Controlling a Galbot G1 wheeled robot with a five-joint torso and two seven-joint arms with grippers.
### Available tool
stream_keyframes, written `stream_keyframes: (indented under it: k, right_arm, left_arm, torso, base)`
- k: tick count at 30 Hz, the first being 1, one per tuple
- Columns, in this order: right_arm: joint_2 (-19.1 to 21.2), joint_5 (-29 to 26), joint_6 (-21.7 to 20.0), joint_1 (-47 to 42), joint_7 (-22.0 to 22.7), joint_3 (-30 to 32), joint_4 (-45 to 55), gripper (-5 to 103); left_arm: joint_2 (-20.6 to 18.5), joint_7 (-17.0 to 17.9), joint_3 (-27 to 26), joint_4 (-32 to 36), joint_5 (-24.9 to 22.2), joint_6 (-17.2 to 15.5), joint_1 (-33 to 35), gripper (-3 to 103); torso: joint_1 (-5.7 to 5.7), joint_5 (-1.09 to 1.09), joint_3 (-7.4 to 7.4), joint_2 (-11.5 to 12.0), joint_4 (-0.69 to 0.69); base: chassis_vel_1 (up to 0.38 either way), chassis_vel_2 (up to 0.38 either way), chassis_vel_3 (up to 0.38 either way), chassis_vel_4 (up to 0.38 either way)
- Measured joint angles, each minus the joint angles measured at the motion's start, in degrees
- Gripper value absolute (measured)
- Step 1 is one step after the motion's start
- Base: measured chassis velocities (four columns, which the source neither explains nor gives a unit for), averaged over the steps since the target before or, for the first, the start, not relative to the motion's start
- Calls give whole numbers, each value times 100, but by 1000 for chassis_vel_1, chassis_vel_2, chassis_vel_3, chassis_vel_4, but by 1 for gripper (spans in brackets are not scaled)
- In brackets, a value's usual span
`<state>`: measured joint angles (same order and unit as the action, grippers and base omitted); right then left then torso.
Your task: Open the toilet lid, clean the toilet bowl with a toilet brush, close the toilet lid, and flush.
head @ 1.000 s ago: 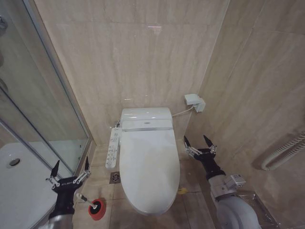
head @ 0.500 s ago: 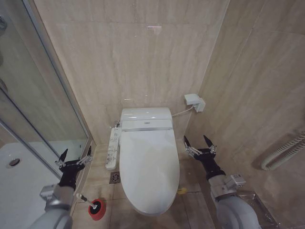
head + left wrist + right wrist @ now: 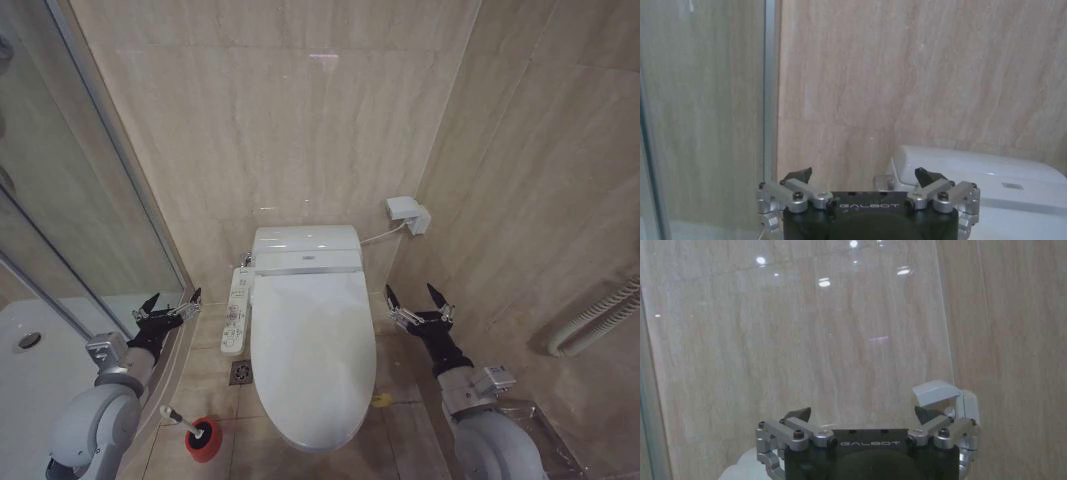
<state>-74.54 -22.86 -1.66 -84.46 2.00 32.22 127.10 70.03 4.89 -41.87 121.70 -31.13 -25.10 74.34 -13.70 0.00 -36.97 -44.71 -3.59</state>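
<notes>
- The lid [image 3: 312, 345] is down flat over the toilet, so I judge the first step, opening it, is not yet done.
- My left gripper [image 3: 170, 309] hangs with fingers spread wide and empty, beside the control panel [image 3: 236, 310] and near the shower glass [image 3: 70, 210]. In the left wrist view its fingers [image 3: 797, 176] frame the wall with the tank [image 3: 973, 172] off to one side.
- My right gripper [image 3: 419, 302] is also wide open and empty, level with the lid's rear half and apart from it, close to the side wall.
- To lift the lid well, I'd hook a finger under its front or side edge, not press on top, then swing it back gently against the tank. I'd keep clear of the control panel.
- The brush [image 3: 178, 419] sits in its red holder [image 3: 203, 438] on the floor, left of the toilet, handle leaning toward my left arm.
- The bowl is hidden under the lid. The lid's edge gap is hard to make out, and no flush control is clear.
</notes>
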Motion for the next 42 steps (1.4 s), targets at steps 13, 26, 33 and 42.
stream_keyframes:
  k: [13,26,33,42]
  right_arm:
    - [0,0,0,0,0,0,0,100]
    - [0,0,0,0,0,0,0,100]
    - [0,0,0,0,0,0,0,100]
    - [0,0,0,1,0,-1,0,100]
  left_arm:
    - [84,-408,-15,134,372,1391,296,100]
    - [211,-963,-34,344,938,3393,735,100]
    - [244,-1098,-39,394,1076,3878,840,100]
    - [222,-529,-36,-312,763,3901,767,100]
  torso:
    - [0,0,0,0,-1]
    - [0,1,1,0,-1]
    - [0,1,1,0,-1]
    - [0,-1,0,-1,-1]
  base:
    - [0,0,0,0]
    - [0,0,0,0]
    - [0,0,0,0]
    - [0,0,0,0]
